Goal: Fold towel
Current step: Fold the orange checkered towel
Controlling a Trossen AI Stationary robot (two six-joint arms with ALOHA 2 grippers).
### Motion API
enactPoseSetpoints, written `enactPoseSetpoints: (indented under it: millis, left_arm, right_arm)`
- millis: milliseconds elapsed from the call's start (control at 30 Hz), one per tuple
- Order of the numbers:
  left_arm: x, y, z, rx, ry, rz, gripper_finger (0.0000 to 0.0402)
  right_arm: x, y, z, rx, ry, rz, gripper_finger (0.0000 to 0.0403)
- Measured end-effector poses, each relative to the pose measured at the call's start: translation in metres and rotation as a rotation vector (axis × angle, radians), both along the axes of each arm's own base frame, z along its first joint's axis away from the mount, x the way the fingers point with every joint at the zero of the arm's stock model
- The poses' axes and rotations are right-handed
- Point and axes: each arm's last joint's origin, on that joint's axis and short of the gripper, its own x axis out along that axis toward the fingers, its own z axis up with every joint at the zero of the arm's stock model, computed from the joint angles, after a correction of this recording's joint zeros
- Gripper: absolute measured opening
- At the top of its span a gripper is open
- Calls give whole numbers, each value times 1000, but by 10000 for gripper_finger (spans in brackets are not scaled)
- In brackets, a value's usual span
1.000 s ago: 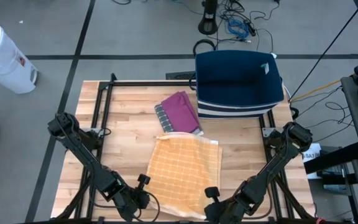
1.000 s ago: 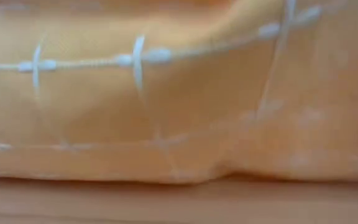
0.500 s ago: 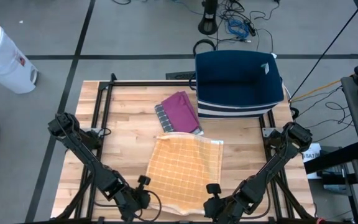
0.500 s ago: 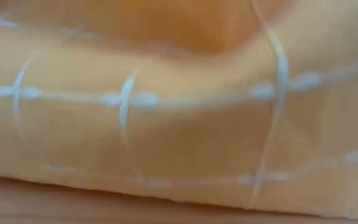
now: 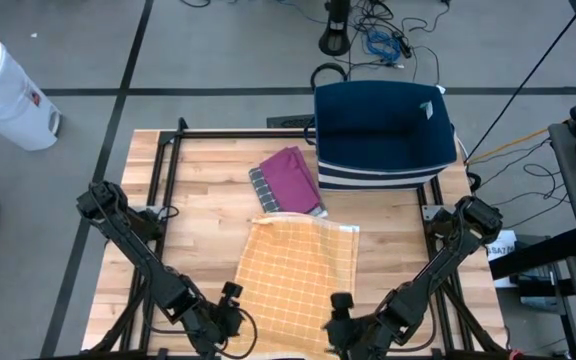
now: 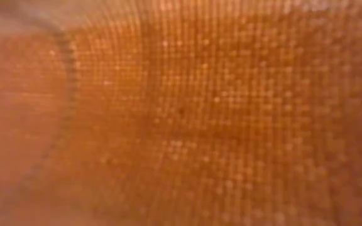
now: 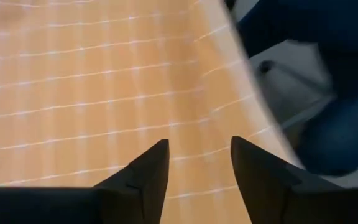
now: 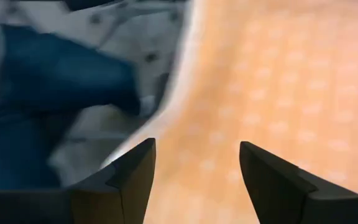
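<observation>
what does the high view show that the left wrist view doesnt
Only the high view: the whole wooden table, a folded purple cloth beside a navy bin, the right gripper at the towel's near edge, and a white container on the floor.
Only the left wrist view: a close view of the left gripper, fingers apart with nothing between them, above the cloth.
Both: the orange checked towel, lying on the table.

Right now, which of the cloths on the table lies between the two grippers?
The orange checked towel, spread flat at the table's near edge, between the left gripper and right gripper. The purple cloth lies folded farther back, beside the navy bin.
</observation>
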Motion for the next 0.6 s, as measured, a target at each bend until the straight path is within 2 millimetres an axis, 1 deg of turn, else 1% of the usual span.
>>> enactPoseSetpoints:
  millis: [100,200,400,500,600]
  left_arm:
    - [0,10,-5,145,-21,50,185]
    - [4,28,-22,221,-45,143,185]
    - [13,65,-55,235,-58,258,186]
    - [17,81,-63,266,-69,320,186]
    - [18,95,-72,280,-53,354,186]
  right_arm:
    - [7,-13,-1,-135,-54,-76,217]
    - [21,-32,-2,-205,-55,-97,208]
    - [50,-74,-3,-323,-28,-85,202]
    - [63,-98,-4,-380,-12,-91,201]
    - [78,-126,-3,-388,5,-84,201]
